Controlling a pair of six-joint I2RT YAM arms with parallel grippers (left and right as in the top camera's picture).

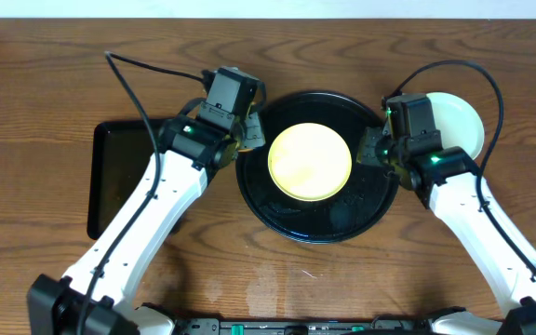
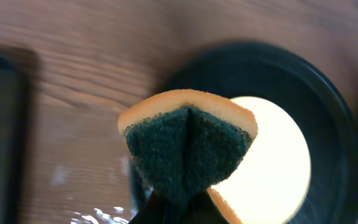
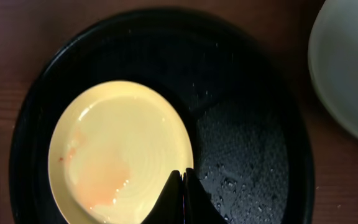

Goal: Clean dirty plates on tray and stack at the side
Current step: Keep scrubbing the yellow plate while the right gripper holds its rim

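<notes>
While hanging beside the left rim of the black tray [image 1: 324,221], grips a folded orange-and-green sponge [image 2: 188,140] in the left pincer [image 2: 174,213]. Holds the right pincer [image 3: 182,198] pressed together and empty at the edge of the yellow plate [image 3: 120,152], orange-smeared, lying in the tray. Has a pale plate [image 1: 459,116] on the tabletop [image 1: 63,74] right of the tray.

1 yellow plate [image 3: 120,143] lies near the middle of the tray [image 3: 241,74], with an orange smear [image 3: 98,186] at its lower left. The right gripper [image 3: 183,193], jaws together, sits at its right edge. Droplets [image 3: 241,174] bead the tray. 1 pale plate [image 3: 347,68] lies on the table [image 3: 5,50] outside the rim
</notes>
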